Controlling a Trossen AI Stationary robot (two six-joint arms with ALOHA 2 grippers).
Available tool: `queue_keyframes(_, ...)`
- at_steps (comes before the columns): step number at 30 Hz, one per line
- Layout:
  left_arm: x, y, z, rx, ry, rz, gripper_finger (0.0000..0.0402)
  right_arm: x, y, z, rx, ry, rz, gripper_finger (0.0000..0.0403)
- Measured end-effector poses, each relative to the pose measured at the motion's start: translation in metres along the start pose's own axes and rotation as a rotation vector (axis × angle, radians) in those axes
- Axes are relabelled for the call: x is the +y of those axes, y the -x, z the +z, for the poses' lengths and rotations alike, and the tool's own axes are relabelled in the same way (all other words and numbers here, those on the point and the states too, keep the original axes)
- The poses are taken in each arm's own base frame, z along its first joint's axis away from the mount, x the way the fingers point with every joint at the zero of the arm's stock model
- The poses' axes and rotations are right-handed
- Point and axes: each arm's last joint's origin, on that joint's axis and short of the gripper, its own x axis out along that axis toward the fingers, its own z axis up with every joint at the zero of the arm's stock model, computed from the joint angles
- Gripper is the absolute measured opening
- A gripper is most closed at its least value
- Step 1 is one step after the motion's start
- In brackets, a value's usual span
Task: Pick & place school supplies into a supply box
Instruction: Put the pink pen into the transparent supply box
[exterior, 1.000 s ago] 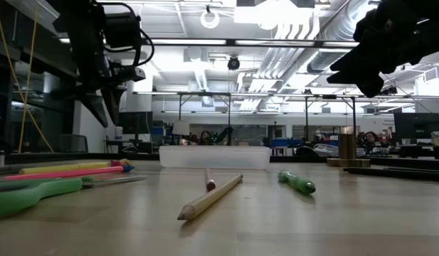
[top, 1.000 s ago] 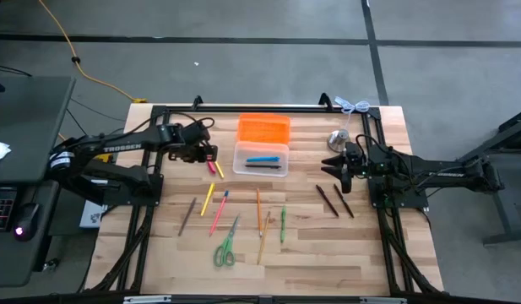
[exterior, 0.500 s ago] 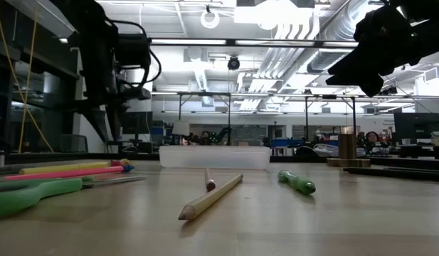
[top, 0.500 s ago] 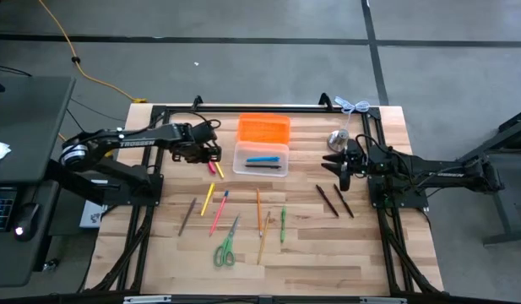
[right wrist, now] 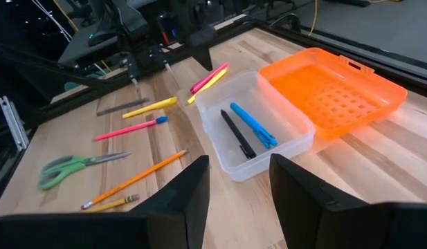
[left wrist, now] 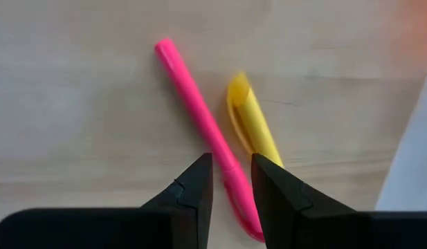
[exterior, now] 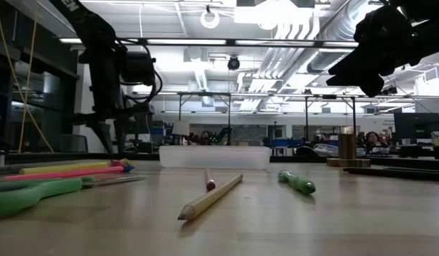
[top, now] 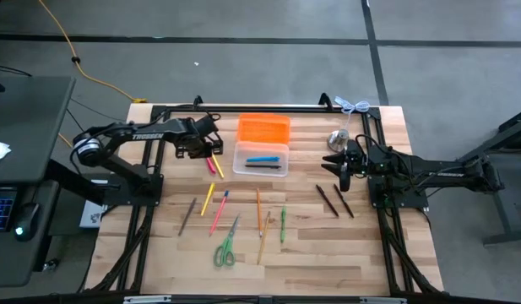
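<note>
Pens, pencils and scissors are lying scattered across the wooden worktop (top: 328, 245), with the clear box (top: 261, 159) sitting near the middle of the far edge and its orange lid (top: 263, 129) lying open flat behind it, toward that edge. A blue pen (right wrist: 253, 125) and a black pen (right wrist: 238, 134) are resting side by side inside the box.

The left gripper (top: 211, 150) is hanging just beside the box, on the side toward the left edge. Its jaws are standing part open with a narrow gap, straddling the lower end of a pink marker (left wrist: 199, 120); the two dark fingers (left wrist: 192, 190) are flanking the marker, and contact cannot be confirmed. A yellow marker (left wrist: 253, 124) is lying just beside the pink one, at a slight angle to it.

The right gripper (top: 339, 169) is holding position near the right edge, raised above the worktop, jaws part open and gripping nothing. A silvery bell-shaped object (top: 337, 139) is standing beside it toward the far edge. Two dark brown pencils (top: 335, 201) are lying near it toward the front.

Toward the front, green-handled scissors (top: 225, 247), a pink pencil (top: 219, 211), another yellow marker (top: 207, 199), a grey pencil (top: 187, 216), orange pencils (top: 258, 209) and a green pen (top: 283, 225) are lying apart from one another.
</note>
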Motion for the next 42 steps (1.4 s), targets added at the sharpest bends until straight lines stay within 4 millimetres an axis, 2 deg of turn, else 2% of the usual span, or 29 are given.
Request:
queue_keyframes(16,0.0,-0.022,0.001,0.021,0.0,0.095,0.0129,0.0,0.0,0.001,-0.009,-0.001,-0.002,0.0128)
queue_keyframes(29,0.002,-0.024,0.0,0.02,0.019,0.137,0.0126,0.0,0.0,0.001,-0.008,-0.017,-0.001,0.0128)
queue_keyframes(42,0.003,-0.023,0.0,0.013,0.019,0.154,0.0026,0.0,0.0,0.001,-0.007,-0.028,0.003,0.0128)
